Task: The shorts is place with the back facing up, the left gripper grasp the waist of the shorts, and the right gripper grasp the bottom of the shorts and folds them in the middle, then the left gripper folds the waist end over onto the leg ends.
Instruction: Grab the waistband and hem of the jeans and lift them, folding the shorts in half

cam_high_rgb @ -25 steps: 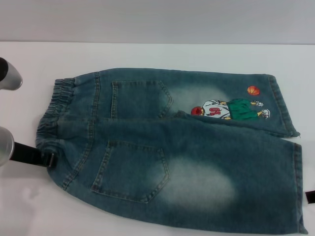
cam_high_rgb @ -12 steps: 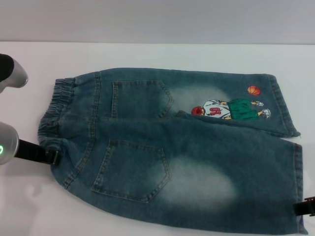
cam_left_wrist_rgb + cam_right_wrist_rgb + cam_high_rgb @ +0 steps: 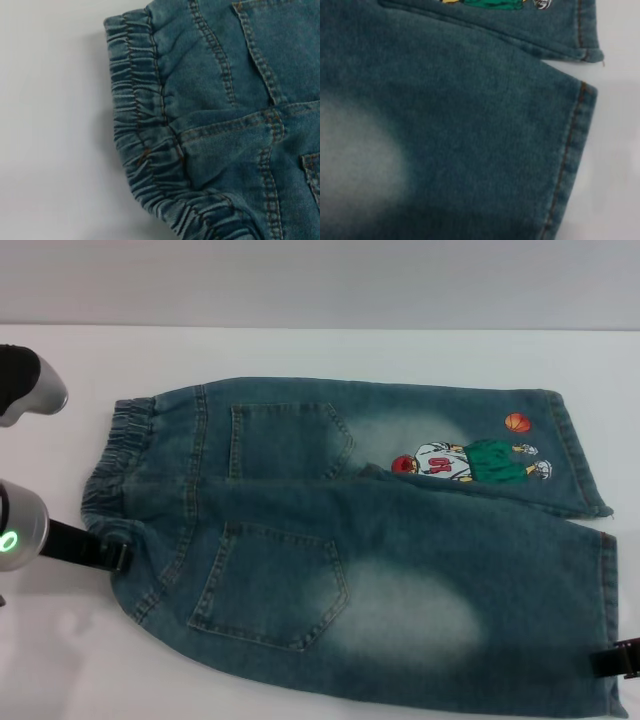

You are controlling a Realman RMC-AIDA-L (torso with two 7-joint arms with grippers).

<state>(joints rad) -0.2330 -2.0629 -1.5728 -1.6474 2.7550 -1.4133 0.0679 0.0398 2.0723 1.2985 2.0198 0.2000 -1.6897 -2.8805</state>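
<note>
Blue denim shorts [image 3: 350, 540] lie flat on the white table [image 3: 300, 350] with both back pockets up. The elastic waist [image 3: 110, 455] is at the left and the leg hems [image 3: 600, 570] are at the right. My left gripper [image 3: 112, 556] sits at the near corner of the waist, touching the cloth. The left wrist view shows the gathered waistband [image 3: 145, 150] close up. My right gripper [image 3: 612, 660] is at the near leg's hem, by the lower right corner. In the right wrist view the stitched hem [image 3: 570, 150] and the far leg's corner [image 3: 585, 50] appear.
A cartoon basketball-player print [image 3: 465, 460] marks the far leg. Part of my left arm [image 3: 25, 385] shows at the left edge. Bare white table surrounds the shorts, with a grey wall [image 3: 320, 280] behind.
My left gripper has closed a little at the waist's near corner. My right gripper has come in from the right edge onto the near leg's hem. The shorts shifted slightly.
</note>
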